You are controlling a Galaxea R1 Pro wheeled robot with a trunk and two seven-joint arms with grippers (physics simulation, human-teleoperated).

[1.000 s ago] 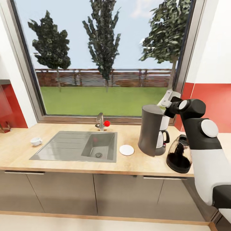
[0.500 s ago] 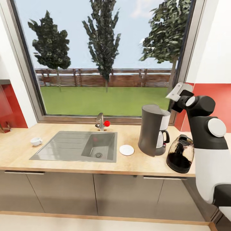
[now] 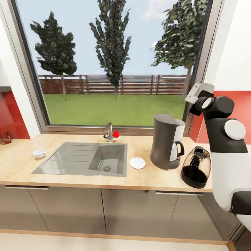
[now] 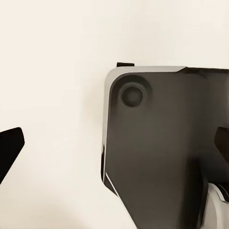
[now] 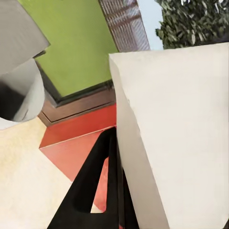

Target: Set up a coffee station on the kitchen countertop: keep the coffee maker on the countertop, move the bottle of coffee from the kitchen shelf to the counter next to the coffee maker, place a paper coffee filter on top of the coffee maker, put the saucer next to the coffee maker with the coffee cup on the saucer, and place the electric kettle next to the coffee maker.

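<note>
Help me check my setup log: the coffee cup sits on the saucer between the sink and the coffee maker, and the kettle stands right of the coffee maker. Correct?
Not quite. In the head view the saucer between the sink and the coffee maker is bare; the coffee cup stands on the countertop left of the sink. The kettle does stand right of the coffee maker.

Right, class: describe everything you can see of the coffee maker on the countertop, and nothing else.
The coffee maker stands upright on the wooden countertop, right of the sink, below the window. Its body is a tall, dark grey column with a flat slanted top. On its right side sits a white section above a small carafe with a black handle, resting on a round dark base. Its surface looks like matte plastic. The saucer lies just to its left and the electric kettle close at its front right; whether the kettle touches it cannot be told.
</note>
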